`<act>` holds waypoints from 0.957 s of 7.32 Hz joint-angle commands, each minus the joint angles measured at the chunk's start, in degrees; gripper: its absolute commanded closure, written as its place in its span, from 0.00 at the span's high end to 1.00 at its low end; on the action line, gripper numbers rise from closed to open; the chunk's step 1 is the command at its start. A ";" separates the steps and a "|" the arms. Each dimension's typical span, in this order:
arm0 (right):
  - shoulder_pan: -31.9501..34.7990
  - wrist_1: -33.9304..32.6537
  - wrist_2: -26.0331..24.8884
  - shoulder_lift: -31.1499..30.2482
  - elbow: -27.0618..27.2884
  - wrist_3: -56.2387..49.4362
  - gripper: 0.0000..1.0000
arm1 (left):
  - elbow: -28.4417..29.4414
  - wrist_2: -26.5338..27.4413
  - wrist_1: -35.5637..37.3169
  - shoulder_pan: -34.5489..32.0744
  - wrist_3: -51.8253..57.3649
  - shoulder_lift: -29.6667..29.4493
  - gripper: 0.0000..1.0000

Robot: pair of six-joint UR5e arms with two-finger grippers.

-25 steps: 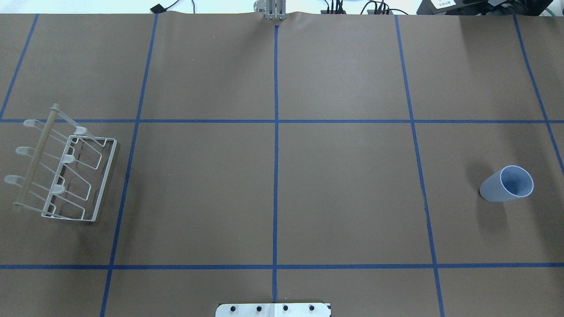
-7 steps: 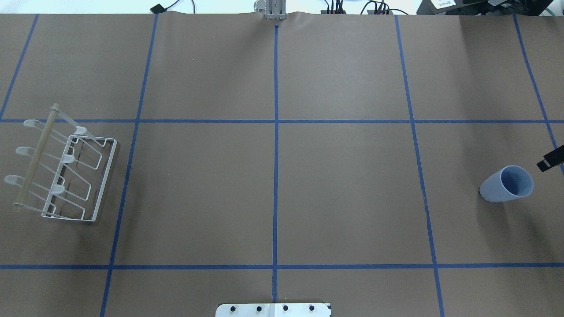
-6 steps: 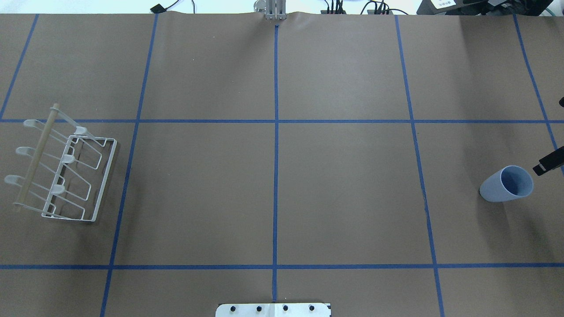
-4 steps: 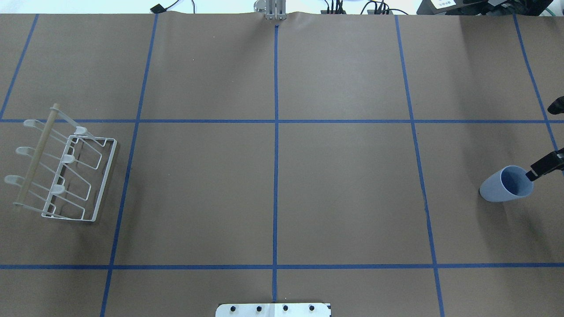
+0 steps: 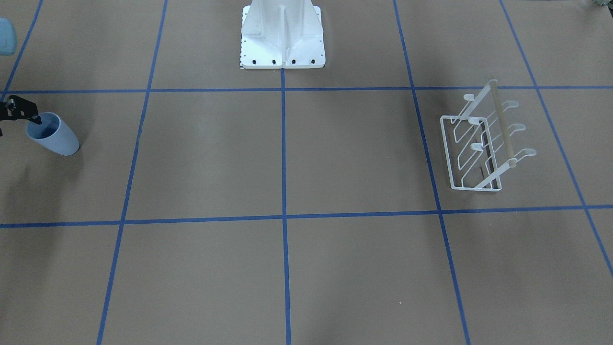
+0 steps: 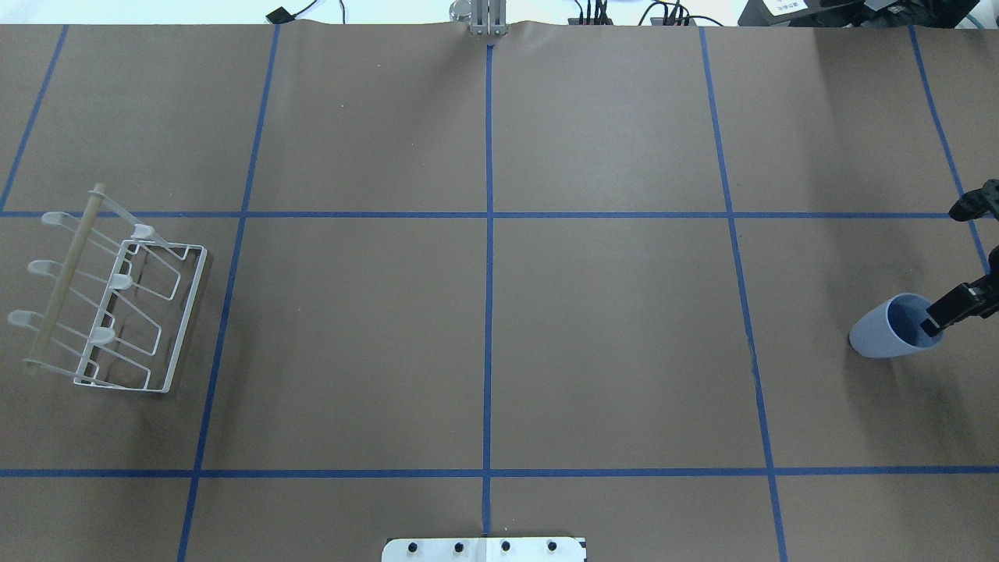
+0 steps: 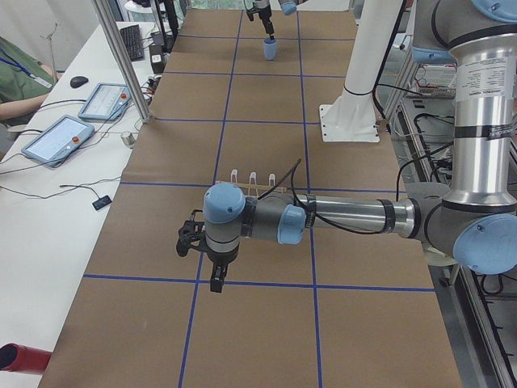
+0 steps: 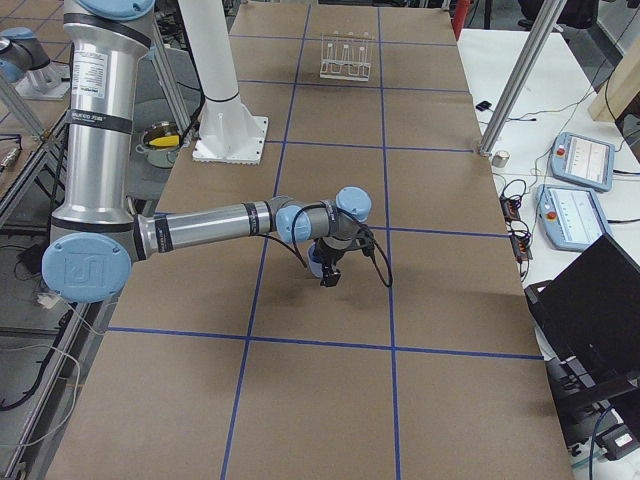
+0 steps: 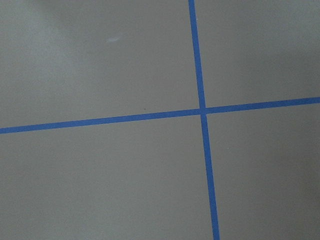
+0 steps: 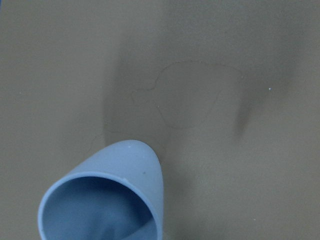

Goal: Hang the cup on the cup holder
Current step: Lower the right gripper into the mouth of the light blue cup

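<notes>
The pale blue cup [image 6: 886, 334] stands mouth-up at the table's right side, also seen in the front view [image 5: 55, 136] and the right wrist view [image 10: 112, 200]. My right gripper [image 6: 943, 269] is open. One finger [image 6: 948, 308] has its tip at the cup's mouth; the other finger [image 6: 972, 207] is apart on the far side. The white wire cup holder [image 6: 117, 304] stands at the far left with bare prongs. My left gripper [image 7: 206, 263] shows only in the exterior left view, over the table near the holder; I cannot tell whether it is open or shut.
The robot's white bolted pedestal [image 5: 282, 38] stands at the table's near-middle edge. Blue tape lines [image 6: 488, 234] divide the brown table. Metal poles [image 7: 121, 65] and tablets [image 7: 60, 137] stand on the operators' side.
My right gripper has come in from the right edge and moved left toward the cup; its nearer finger now reaches the cup's mouth. Cup and holder have not moved.
</notes>
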 commanded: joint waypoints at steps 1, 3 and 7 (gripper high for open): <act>-1.17 0.00 -0.08 0.66 -0.85 0.00 0.32 | 0.03 0.00 0.00 0.00 0.00 0.00 0.99; -1.87 3.66 0.00 0.85 -0.94 0.09 0.00 | 0.21 0.00 0.00 0.00 0.00 0.00 0.99; -1.17 5.43 1.31 1.63 1.33 0.35 0.00 | -0.05 -0.26 0.00 0.00 -0.44 0.00 0.99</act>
